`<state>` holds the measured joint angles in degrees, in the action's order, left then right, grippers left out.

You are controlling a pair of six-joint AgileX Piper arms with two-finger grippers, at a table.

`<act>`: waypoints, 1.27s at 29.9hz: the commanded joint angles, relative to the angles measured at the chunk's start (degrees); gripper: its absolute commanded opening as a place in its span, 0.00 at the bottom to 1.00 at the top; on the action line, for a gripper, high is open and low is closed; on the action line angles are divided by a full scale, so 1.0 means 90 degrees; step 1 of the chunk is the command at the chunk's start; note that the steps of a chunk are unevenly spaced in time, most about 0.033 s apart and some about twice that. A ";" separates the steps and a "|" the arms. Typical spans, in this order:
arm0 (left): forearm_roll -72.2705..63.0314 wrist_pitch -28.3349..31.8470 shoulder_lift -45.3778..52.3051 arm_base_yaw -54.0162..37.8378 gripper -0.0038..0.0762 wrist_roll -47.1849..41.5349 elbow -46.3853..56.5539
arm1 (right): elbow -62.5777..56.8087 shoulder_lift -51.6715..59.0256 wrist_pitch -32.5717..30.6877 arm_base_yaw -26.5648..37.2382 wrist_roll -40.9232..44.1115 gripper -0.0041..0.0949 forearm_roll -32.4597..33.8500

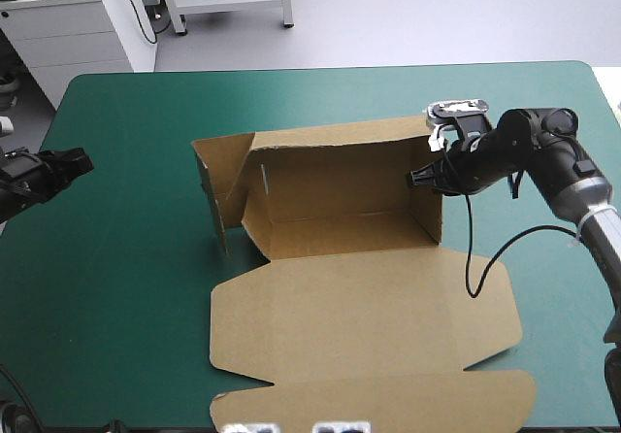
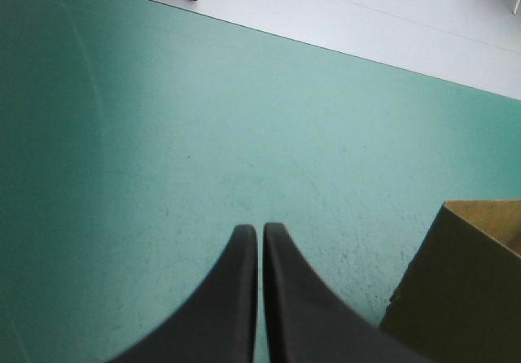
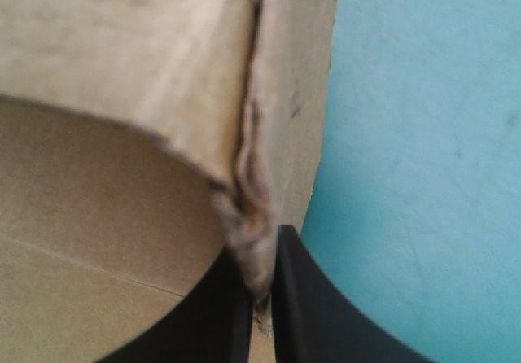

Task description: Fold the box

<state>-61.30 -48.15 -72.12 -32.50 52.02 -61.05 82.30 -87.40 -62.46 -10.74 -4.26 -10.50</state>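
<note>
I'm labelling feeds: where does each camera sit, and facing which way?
High view: above and behind, looking down at table and box; left gripper, right gripper show.
Left wrist view: above that wrist, along shut fingers across bare table; box corner beside.
Right wrist view: above that wrist, fingers shut on the box wall.
All share the box.

No legible text, label, number on box point(image 1: 359, 297).

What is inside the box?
Nothing loose shows inside the box, only bare brown board. The right gripper pinches the box's right wall, with one black finger reaching inside. The corner behind the folded flap at the left end is hidden.
</note>
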 commanded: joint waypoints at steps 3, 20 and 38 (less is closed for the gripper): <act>-0.0388 0.0064 0.0062 -0.0020 0.06 0.0016 -0.0173 | 0.0528 0.0092 -0.1017 0.0003 0.0473 0.03 0.1299; -0.0411 -0.0081 0.0062 -0.0020 0.06 0.0016 -0.0173 | 0.1247 -0.1701 -0.0863 0.0003 0.0247 0.03 0.0612; -0.0411 -0.0080 -0.0109 -0.0020 0.06 0.0021 -0.0173 | 0.1841 -0.2197 0.0086 0.0028 0.0712 0.11 0.0515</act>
<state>-61.36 -49.27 -74.16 -32.50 52.08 -61.05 97.52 -109.00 -61.14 -10.24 2.29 -3.56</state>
